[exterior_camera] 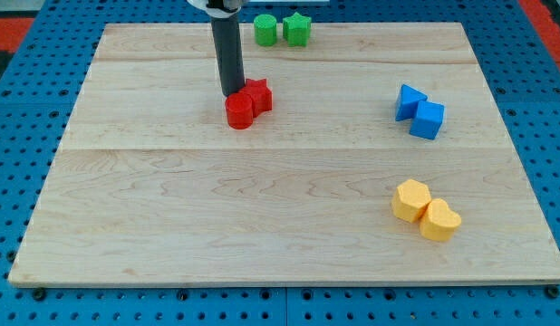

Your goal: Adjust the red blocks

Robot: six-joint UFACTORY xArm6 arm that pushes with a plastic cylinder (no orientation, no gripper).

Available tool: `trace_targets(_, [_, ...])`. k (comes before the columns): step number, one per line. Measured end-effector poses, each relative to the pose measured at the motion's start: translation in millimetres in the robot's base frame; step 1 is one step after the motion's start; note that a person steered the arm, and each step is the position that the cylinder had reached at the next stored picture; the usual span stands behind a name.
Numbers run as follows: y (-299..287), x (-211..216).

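Note:
A red cylinder (239, 111) and a red star block (258, 95) sit touching each other on the wooden board (262, 208), left of centre toward the view's top. The dark rod comes down from the view's top. My tip (232, 93) rests just above the red cylinder and to the left of the red star, touching or nearly touching both.
A green cylinder (265, 29) and a green star (297, 30) stand together at the view's top edge. A blue triangular block (408, 100) and a blue cube (429, 119) sit at the right. Two yellow blocks (411, 200) (439, 220) lie at the lower right.

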State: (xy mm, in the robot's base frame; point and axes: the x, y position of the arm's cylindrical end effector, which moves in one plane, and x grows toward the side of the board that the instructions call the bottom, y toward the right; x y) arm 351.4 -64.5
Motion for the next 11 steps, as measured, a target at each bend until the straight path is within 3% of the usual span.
trace_targets(2, [12,12])
trace_targets(4, [-38,26])
trace_targets(6, [17,49])
trace_targets(7, [-27,41])
trace_targets(8, [-35,-14])
trace_targets(9, [42,-29])
trace_targets(10, [80,-32])
trace_targets(11, [45,-10])
